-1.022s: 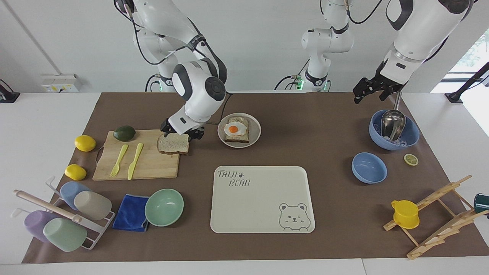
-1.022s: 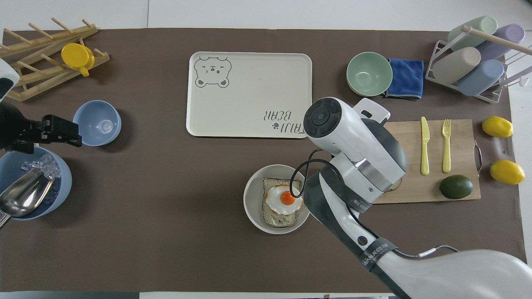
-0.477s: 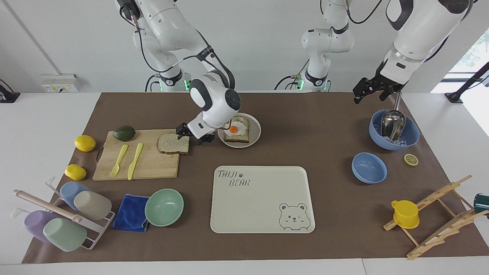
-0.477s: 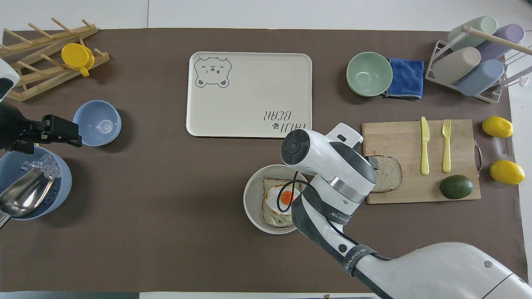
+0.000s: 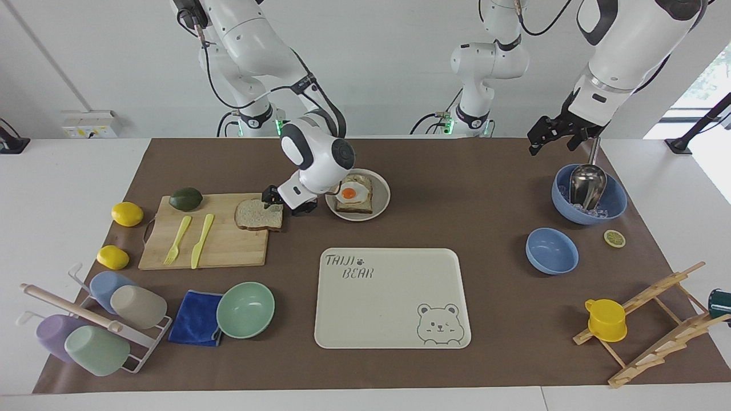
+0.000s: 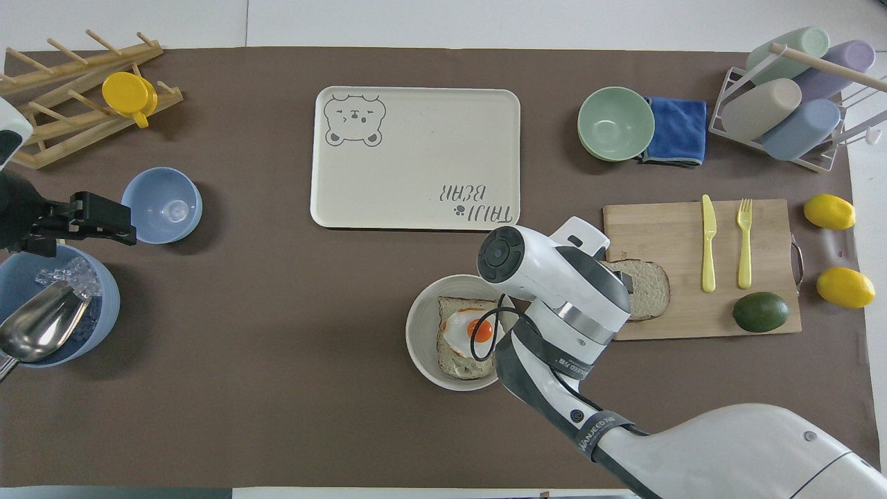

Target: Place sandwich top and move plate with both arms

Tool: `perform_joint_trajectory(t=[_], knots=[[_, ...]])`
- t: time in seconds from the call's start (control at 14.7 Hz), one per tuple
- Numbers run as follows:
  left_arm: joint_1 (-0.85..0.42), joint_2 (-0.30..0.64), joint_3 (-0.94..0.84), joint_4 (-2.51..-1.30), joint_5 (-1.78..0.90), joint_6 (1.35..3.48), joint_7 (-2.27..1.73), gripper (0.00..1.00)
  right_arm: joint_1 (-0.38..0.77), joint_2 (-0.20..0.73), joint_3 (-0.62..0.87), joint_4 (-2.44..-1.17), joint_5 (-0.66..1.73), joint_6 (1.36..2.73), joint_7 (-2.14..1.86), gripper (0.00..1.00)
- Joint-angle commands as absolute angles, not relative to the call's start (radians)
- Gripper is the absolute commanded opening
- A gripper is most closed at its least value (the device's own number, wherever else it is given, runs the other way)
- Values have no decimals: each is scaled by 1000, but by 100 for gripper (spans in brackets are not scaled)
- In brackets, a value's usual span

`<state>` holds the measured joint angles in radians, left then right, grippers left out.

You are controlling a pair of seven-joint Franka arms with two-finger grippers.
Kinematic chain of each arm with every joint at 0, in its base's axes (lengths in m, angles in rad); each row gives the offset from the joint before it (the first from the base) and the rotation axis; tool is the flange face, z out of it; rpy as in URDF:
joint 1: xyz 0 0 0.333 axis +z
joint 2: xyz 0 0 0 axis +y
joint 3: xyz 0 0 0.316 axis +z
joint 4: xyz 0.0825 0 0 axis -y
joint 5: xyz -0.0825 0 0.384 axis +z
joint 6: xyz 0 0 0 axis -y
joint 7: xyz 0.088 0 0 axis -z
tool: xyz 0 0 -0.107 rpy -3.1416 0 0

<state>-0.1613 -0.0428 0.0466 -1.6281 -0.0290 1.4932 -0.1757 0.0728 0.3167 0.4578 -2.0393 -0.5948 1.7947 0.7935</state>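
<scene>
- The cutting board (image 5: 212, 237) lies toward the right arm's end of the counter (image 5: 457, 228), with an avocado (image 5: 185, 198), a yellow-green fork (image 5: 177, 240) and a knife (image 5: 202, 240) on it.
- The bread slice (image 5: 258, 215) lies flat on the corner of the board nearest the plate (plain, no topping), its crust edge overhanging the board a little.
- The right claw (image 5: 288, 201) is low at the bread slice's plate-side edge, one finger at the bread's corner and the other off the board; its fingers are apart and I cannot tell whether they touch the bread.
- From above, the right arm's wrist (image 6: 554, 277) covers that end of the bread slice (image 6: 648, 290).
- The plate (image 5: 381, 208) sits on the counter just beside the board, toward the left arm's end, with a slice of toast bearing a fried egg (image 5: 352, 193) on it.
- The tray with a bear drawing (image 5: 392, 297) lies farther from the robots than the plate.
- The left claw (image 5: 557, 135) hangs in the air, waiting, over the counter near a blue bowl with ice and a metal scoop (image 5: 587, 185); its fingers are apart and hold nothing.
</scene>
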Motion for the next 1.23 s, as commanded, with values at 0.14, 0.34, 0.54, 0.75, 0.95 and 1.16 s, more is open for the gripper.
perform_joint_trajectory(t=[0.14, 0.34, 0.54, 0.75, 0.95, 1.16], knots=[[-152, -51, 41, -1626, -14, 1486, -169, 100, 32, 279, 480, -2100, -627, 1829, 811, 80], [-152, -51, 41, -1626, -12, 1486, -169, 100, 26, 273, 480, -2121, -643, 1827, 807, 64], [-152, -51, 41, -1626, -12, 1486, -169, 100, 25, 268, 480, -2125, -650, 1822, 799, 34], [-152, -51, 41, -1626, -14, 1486, -169, 100, 25, 275, 479, -2097, -652, 1806, 782, 0], [-152, -51, 41, -1626, -12, 1485, -169, 100, 34, 293, 479, -2007, -660, 1722, 726, 0], [-152, -51, 41, -1626, -14, 1486, -169, 100, 44, 313, 488, -1886, -690, 1541, 660, 0]])
